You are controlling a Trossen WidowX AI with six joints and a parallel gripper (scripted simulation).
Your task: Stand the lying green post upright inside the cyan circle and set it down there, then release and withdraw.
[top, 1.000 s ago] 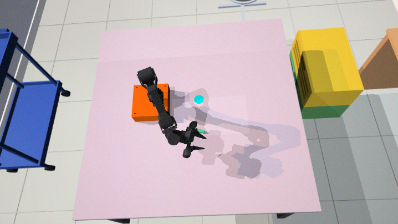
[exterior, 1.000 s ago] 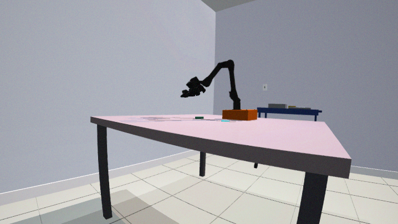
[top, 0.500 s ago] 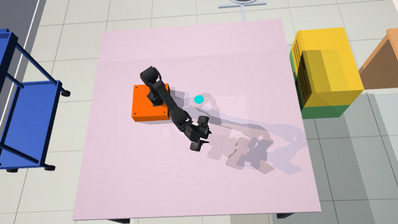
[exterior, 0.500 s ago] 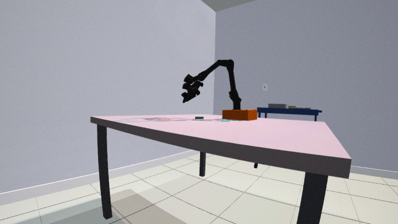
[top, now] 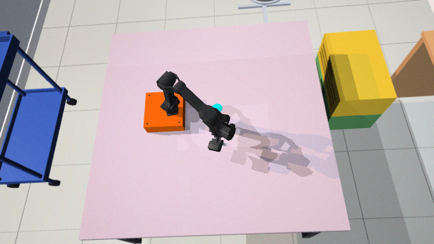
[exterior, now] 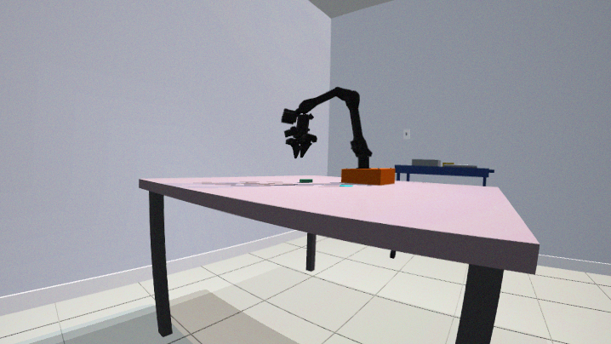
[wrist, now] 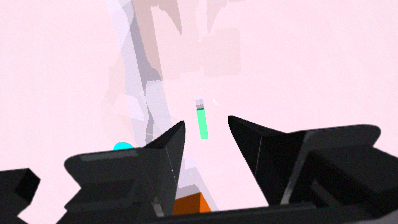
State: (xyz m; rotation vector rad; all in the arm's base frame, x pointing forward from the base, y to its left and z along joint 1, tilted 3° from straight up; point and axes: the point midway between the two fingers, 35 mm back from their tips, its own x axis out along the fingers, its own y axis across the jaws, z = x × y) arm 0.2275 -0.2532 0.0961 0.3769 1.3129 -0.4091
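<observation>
The green post [exterior: 305, 180] [wrist: 202, 124] lies flat on the pink table. In the top view it is almost wholly hidden under the gripper. The cyan circle [top: 217, 107] [exterior: 345, 186] [wrist: 122, 146] is a flat disc on the table, beside the arm in the top view and partly hidden by a finger in the wrist view. My gripper [exterior: 298, 157] [wrist: 206, 121] points down, high above the table. Its fingers are open, partway apart, with nothing between them. In the wrist view the post shows in the gap between the fingertips, far below them.
The arm stands on an orange base block [top: 164, 110] [exterior: 367, 176] [wrist: 192, 204] on the pink table [top: 182, 194] [exterior: 405, 205]. A blue cart [top: 30, 121] stands beyond the table's left edge. A yellow and green box [top: 361, 78] stands beyond its right edge.
</observation>
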